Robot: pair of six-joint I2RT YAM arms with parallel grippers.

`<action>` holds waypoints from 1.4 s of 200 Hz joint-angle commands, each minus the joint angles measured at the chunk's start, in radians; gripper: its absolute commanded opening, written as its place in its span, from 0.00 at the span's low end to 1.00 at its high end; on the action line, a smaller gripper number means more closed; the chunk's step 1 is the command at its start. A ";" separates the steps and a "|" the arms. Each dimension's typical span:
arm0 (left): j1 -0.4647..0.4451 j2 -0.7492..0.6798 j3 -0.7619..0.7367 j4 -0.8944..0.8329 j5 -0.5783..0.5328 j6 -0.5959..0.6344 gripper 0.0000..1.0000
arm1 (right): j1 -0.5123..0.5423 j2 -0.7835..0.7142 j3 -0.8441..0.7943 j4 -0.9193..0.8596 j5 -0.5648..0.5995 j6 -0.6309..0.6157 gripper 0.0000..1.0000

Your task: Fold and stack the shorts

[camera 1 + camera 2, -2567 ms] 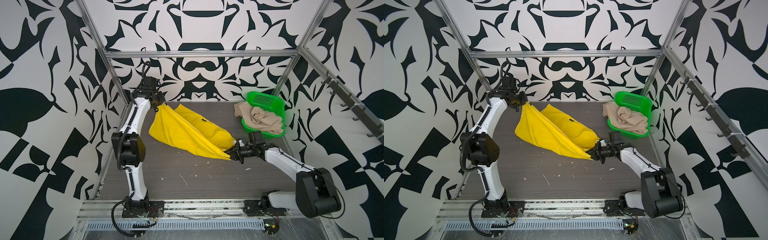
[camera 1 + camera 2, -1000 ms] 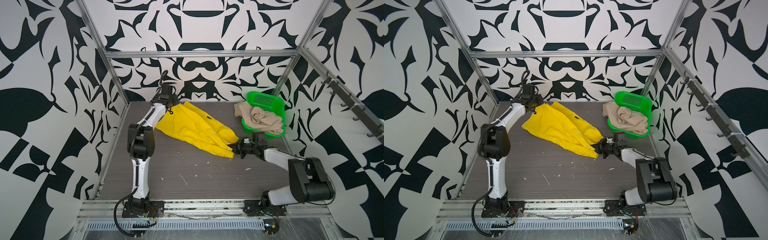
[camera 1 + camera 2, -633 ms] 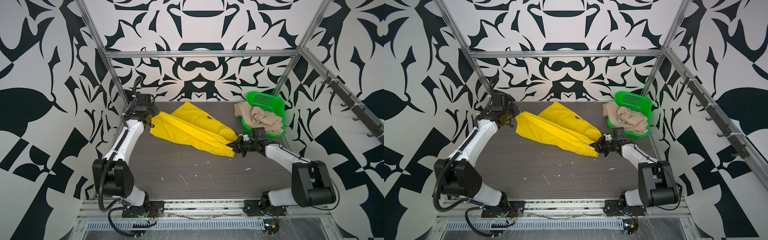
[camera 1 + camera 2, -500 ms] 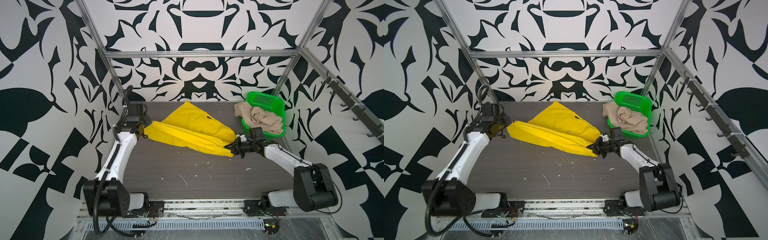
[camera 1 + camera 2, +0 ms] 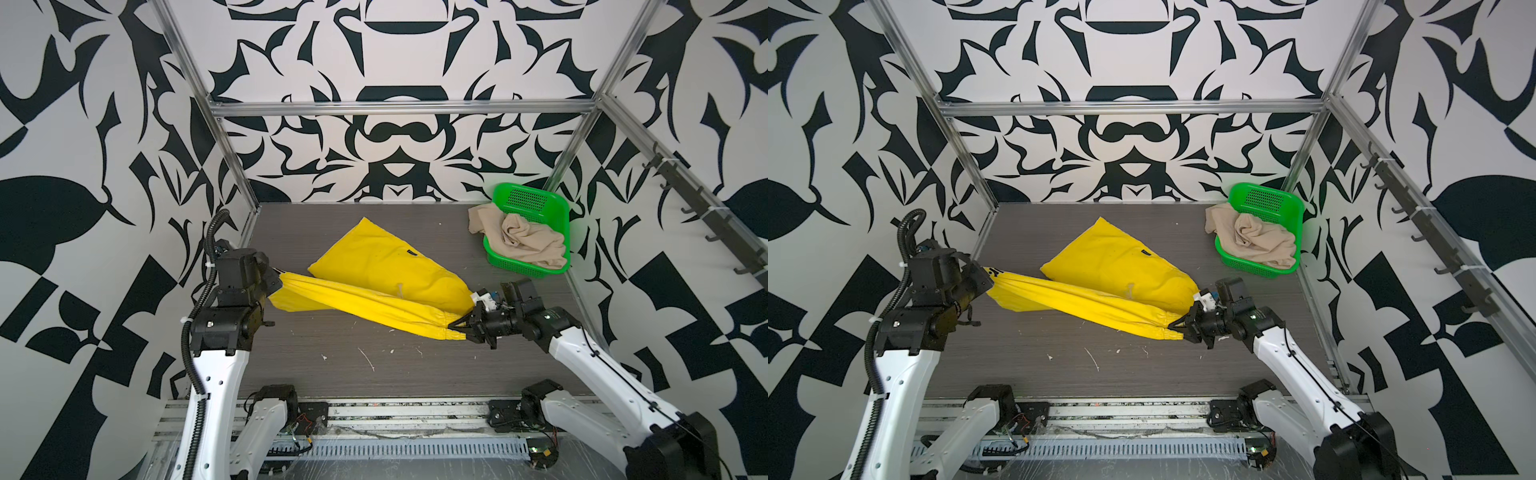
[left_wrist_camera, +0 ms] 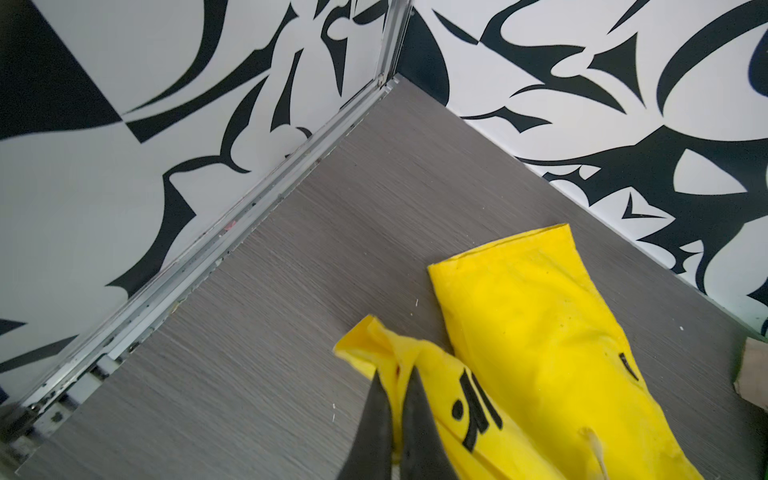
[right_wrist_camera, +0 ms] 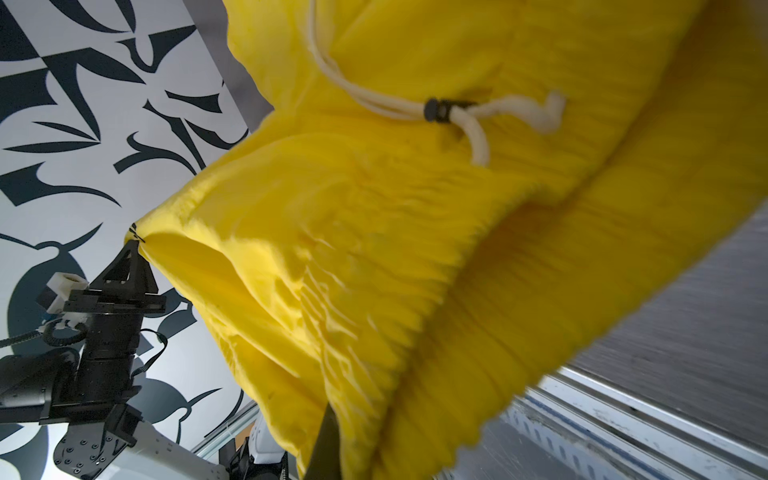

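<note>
While the yellow shorts (image 5: 386,266) hang stretched between the two arms, the job looks to me to be at the spreading-out that comes before the first fold. The left fingers (image 6: 376,432) are pinched tight on one corner of the cloth, with some black lettering just beside them. The right fingers (image 5: 468,322) are clamped just as narrowly on the gathered end of the waistband, so the edge runs taut from one pair to the other, well above the counter (image 5: 374,374). One leg lies flat behind that line, trailing away from both pairs of fingers toward the back wall. More cloth sags under the taut edge near the left fingers. The beige shorts (image 5: 523,243) lie heaped in the green basket (image 5: 561,208), beyond the right fingers and well apart from them, so that pair has yet to be dealt with. Next, I reckon, both arms need to lower the edge together, keeping it taut so the cloth settles smooth before any fold is made.
</note>
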 commanded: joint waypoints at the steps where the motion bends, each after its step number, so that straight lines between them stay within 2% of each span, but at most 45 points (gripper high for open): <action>1: 0.015 0.061 0.109 -0.011 -0.063 0.041 0.00 | -0.001 -0.009 0.041 -0.114 0.024 -0.004 0.00; 57: 0.012 0.219 0.252 0.116 0.054 0.137 0.00 | -0.007 0.000 0.064 -0.041 -0.023 0.050 0.00; 129: -0.090 0.614 0.503 0.214 0.100 0.241 0.00 | -0.093 0.027 -0.015 0.030 -0.101 0.084 0.00; 183: -0.122 0.853 0.667 0.163 0.105 0.249 0.00 | -0.172 0.097 -0.068 0.050 -0.182 0.041 0.00; 237: -0.133 1.007 0.762 0.150 0.115 0.234 0.00 | -0.249 0.231 -0.066 0.049 -0.230 -0.050 0.00; 265: -0.156 1.142 0.857 0.161 0.143 0.225 0.01 | -0.275 0.298 -0.061 0.078 -0.224 -0.061 0.08; 280: -0.173 1.232 0.927 0.161 0.163 0.209 0.03 | -0.293 0.325 -0.073 0.103 -0.218 -0.050 0.17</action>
